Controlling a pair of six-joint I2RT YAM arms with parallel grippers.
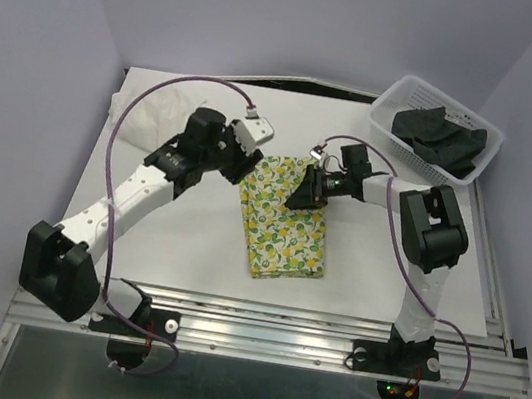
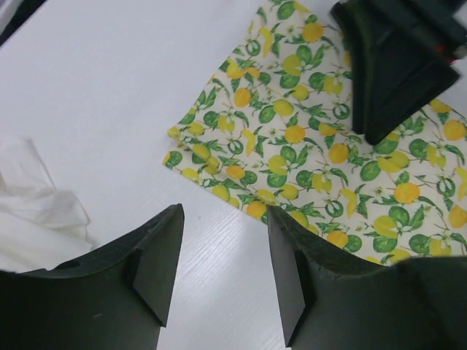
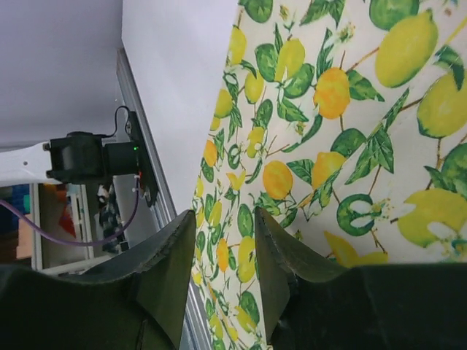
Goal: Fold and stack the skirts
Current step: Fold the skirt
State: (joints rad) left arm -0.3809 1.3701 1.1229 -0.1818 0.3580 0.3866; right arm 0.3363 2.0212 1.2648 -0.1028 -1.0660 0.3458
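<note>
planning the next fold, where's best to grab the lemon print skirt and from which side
Probably the far left corner of the lemon print skirt, coming from its left edge low over the table. It lies flat as a folded rectangle, and that corner is uncovered beside the open left gripper.

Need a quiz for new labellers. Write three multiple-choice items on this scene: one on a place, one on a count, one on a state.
1. Where is the black skirt? A) in the basket B) in an end effector C) on the floor
2. How many skirts lie on the table outside the basket? A) one B) two C) three
3. The left end effector is: A) open and empty B) shut on a skirt C) shut on the basket
Key: 1 A, it is heaped inside the mesh walls; 2 B, only the lemon-print skirt and the white skirt; 3 A, its jaws stand apart over bare table.
</note>
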